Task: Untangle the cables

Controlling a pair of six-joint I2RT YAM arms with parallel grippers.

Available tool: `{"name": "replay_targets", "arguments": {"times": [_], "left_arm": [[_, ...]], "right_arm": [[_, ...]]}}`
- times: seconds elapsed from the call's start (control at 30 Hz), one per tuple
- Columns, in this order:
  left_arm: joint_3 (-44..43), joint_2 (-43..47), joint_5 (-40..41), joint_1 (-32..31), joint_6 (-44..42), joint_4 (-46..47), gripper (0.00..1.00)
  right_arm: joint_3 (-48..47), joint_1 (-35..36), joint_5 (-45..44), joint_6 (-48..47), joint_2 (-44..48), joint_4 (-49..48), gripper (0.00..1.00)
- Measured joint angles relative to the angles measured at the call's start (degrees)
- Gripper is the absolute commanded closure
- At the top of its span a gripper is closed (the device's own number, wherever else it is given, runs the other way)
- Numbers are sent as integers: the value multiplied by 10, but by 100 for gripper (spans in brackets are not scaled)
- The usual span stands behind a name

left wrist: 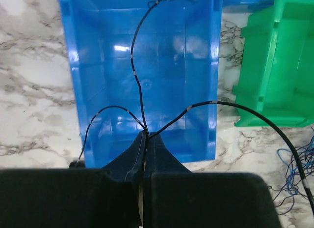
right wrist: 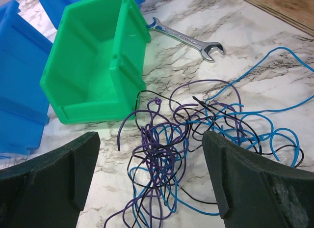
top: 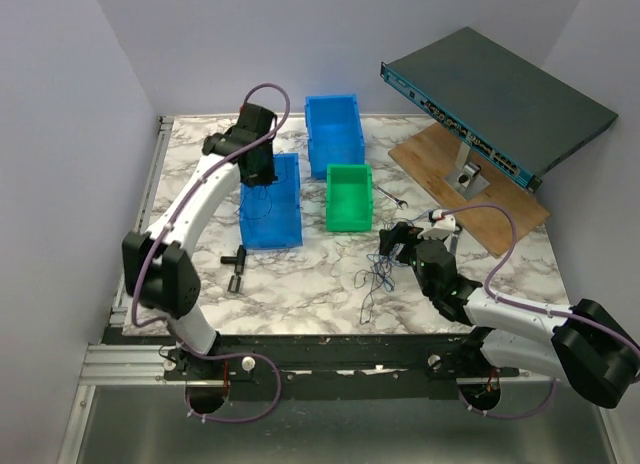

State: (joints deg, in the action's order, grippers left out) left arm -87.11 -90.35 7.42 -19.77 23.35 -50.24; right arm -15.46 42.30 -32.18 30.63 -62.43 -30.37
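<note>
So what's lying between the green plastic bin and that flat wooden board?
A silver metal wrench lies there on the marble tabletop, one end close to the green plastic bin, clear of the wooden board. The top view shows this.

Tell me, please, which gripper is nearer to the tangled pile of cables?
Right. The right gripper hovers open directly over the pile; the left gripper, shut on a black cable, is over the blue bin.

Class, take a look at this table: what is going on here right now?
Two robot arms are sorting thin cables. The left pincer is shut on a black cable above a blue bin. The right pincer is open over the tangle of blue, purple and black cables on the table beside a green bin.
</note>
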Motion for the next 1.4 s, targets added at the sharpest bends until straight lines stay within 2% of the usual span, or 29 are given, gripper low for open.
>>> {"name": "replay_targets", "arguments": {"times": [0.1, 0.17, 0.37, 0.57, 0.7, 0.77, 0.87, 1.07, 1.23, 1.4], "left_arm": [[-82, -100, -18, 4, 1, 2, 100], [-105, -146, -25, 7, 5, 15, 100], [-92, -195, -73, 30, 38, 71, 100], [-63, -219, -82, 50, 64, 131, 100], [-44, -233, -89, 55, 75, 144, 90], [-37, -238, -92, 56, 77, 146, 75], [-33, -243, -96, 57, 78, 145, 62], [-19, -231, -96, 58, 77, 148, 54], [-11, -187, -92, 58, 63, 136, 50], [-7, -115, -76, 58, 47, 122, 37]], "right_arm": [[0, 0, -2, 1, 1, 0, 6], [0, 0, -3, 2, 3, 0, 6], [0, 0, -10, 5, 13, 0, 6], [0, 0, -12, 8, 12, 0, 6], [0, 0, -12, 8, 12, 0, 6], [0, 0, -12, 9, 12, 0, 6], [0, 0, -12, 9, 12, 0, 6], [0, 0, -12, 9, 12, 0, 6], [0, 0, -12, 9, 12, 0, 6], [0, 0, -12, 9, 11, 0, 6]]}}
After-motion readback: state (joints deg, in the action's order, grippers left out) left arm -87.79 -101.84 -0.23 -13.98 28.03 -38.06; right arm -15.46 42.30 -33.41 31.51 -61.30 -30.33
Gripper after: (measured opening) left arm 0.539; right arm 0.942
